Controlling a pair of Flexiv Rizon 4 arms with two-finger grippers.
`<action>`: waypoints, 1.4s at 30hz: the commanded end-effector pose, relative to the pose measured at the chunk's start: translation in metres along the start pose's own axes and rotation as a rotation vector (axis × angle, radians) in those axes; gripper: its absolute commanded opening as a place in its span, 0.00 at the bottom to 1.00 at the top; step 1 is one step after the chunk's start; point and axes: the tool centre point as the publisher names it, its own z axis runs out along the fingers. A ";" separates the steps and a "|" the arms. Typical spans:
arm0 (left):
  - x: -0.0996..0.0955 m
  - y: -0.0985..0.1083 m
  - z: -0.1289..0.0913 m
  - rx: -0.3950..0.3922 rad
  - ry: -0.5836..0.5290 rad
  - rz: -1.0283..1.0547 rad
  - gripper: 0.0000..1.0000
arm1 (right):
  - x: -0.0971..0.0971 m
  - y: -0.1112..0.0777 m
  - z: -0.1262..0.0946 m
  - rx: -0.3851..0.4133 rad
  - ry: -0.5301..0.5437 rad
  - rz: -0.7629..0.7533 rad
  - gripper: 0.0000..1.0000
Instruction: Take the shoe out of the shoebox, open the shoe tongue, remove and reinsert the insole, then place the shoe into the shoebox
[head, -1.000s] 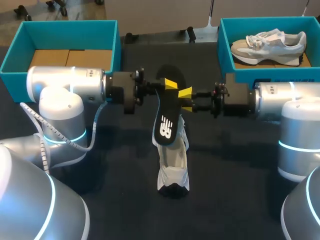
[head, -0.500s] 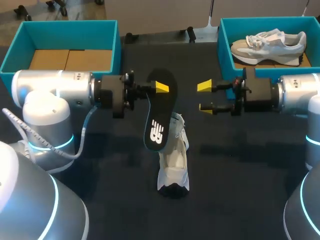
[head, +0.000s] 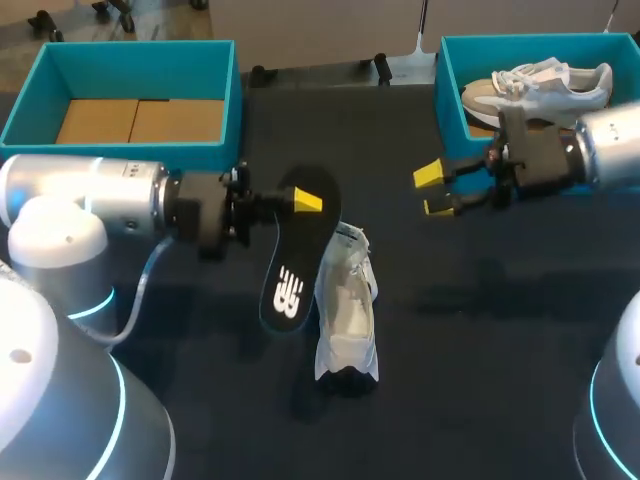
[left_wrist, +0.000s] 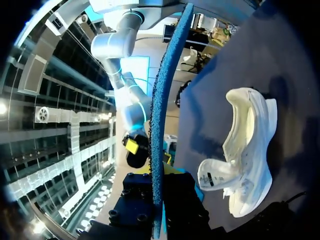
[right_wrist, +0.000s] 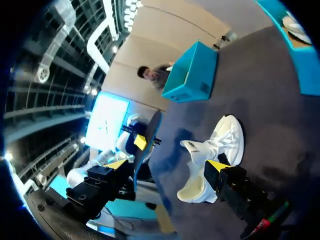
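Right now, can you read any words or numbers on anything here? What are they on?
Insole: only a white logo mark, no words or numbers to read.
Tongue tag: some print, too small to read.
Teal shoeboxes: no writing shows.

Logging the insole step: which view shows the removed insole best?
The head view: the insole hangs whole, flat side showing, from the left gripper beside the shoe. The left wrist view shows only its edge; the right wrist view shows it small, edge-on.
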 end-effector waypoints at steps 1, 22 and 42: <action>-0.001 -0.014 -0.001 0.028 -0.010 -0.016 0.00 | 0.001 -0.005 -0.020 0.344 0.005 -0.269 1.00; -0.011 -0.049 0.015 0.072 -0.028 -0.099 0.00 | -0.033 -0.050 -0.041 0.410 -0.014 -0.512 1.00; -0.024 -0.081 0.030 0.134 -0.058 -0.134 0.00 | -0.038 -0.077 -0.036 0.538 -0.138 -0.901 1.00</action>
